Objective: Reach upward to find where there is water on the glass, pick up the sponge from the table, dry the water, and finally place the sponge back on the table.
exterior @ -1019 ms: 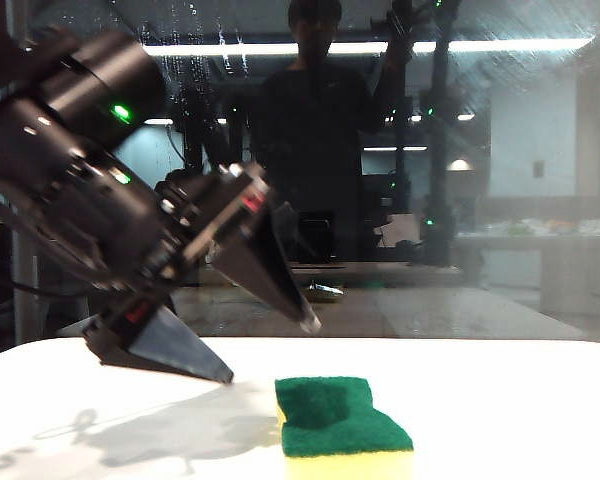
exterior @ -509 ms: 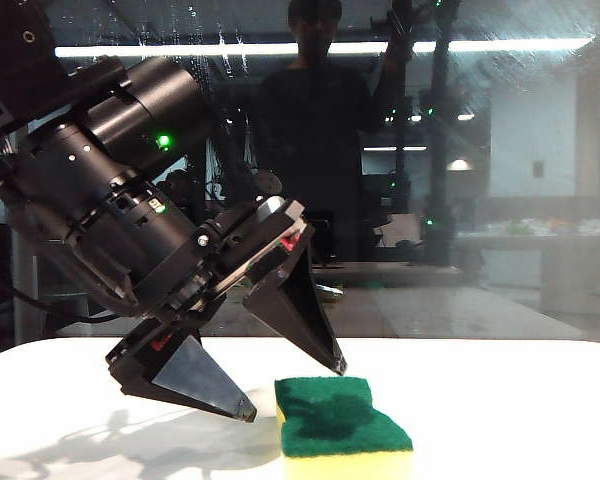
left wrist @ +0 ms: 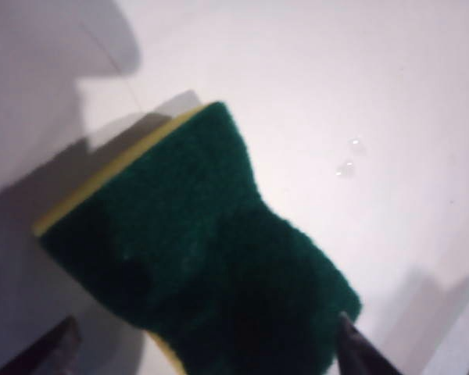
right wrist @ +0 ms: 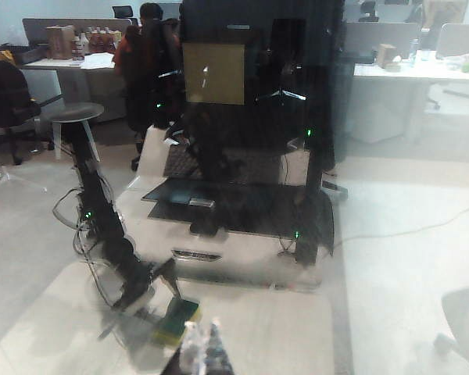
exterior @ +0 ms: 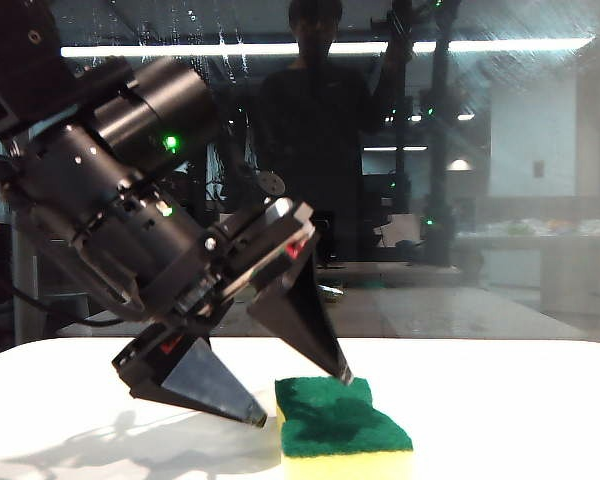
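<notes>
Sponge [exterior: 342, 428] lies flat on the table [exterior: 520, 410], green side up. Our left hand [exterior: 302, 398] is spread over the sponge's end. Right hand [right wrist: 203, 351]: shut, empty. Foam is light and squashy, so we'd pinch the yellow sides at the waist.

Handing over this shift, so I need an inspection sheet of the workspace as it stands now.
Surface: white table, a few droplets near the sponge in the left wrist view.
Job's things: sponge flat on the table, green side up; glass behind, water streaks high on it.
Clutter: nothing seen.
Grippers: left end effector open, its tips straddling the sponge's left end, not closed on it; right end effector faces the glass, shut on nothing.
Cables: nothing seen on the table.
Surroundings: a person's reflection in the glass.
</notes>
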`<state>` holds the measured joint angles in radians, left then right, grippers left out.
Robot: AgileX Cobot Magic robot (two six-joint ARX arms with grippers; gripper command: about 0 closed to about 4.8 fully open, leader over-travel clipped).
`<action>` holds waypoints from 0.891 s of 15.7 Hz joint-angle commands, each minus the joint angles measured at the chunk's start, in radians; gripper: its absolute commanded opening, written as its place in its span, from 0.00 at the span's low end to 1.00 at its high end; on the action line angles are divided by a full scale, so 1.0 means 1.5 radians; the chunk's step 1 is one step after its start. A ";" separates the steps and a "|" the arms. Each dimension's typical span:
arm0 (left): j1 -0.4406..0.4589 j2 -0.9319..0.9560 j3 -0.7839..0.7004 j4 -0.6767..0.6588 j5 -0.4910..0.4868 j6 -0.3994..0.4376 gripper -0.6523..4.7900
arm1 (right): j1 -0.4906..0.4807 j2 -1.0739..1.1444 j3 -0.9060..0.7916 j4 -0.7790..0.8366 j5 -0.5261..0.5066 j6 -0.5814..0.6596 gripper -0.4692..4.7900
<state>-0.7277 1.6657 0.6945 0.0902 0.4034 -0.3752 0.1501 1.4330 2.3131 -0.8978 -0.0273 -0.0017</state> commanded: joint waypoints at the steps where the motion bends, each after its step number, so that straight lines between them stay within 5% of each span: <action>1: -0.005 0.025 0.003 0.002 0.003 -0.002 0.90 | 0.000 0.001 0.003 0.008 -0.001 -0.002 0.08; 5: -0.018 0.046 0.022 -0.003 0.003 -0.003 0.85 | 0.000 0.005 0.003 0.008 -0.001 -0.002 0.08; 6: -0.025 0.052 0.035 -0.006 0.003 -0.002 0.70 | 0.000 0.006 0.003 0.007 -0.001 -0.002 0.08; 8: -0.027 0.054 0.044 -0.011 0.002 -0.002 0.67 | 0.000 0.007 0.003 0.008 -0.001 -0.002 0.08; 12: -0.027 0.072 0.045 -0.020 0.003 -0.003 0.21 | 0.000 0.007 0.003 0.008 -0.001 -0.002 0.08; 14: -0.028 0.076 0.047 -0.020 0.003 -0.002 0.16 | 0.000 0.009 0.003 0.008 -0.001 -0.002 0.08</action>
<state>-0.7677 1.7741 0.7631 0.0708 0.4152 -0.3824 0.1501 1.4475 2.3131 -0.8986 -0.0277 -0.0017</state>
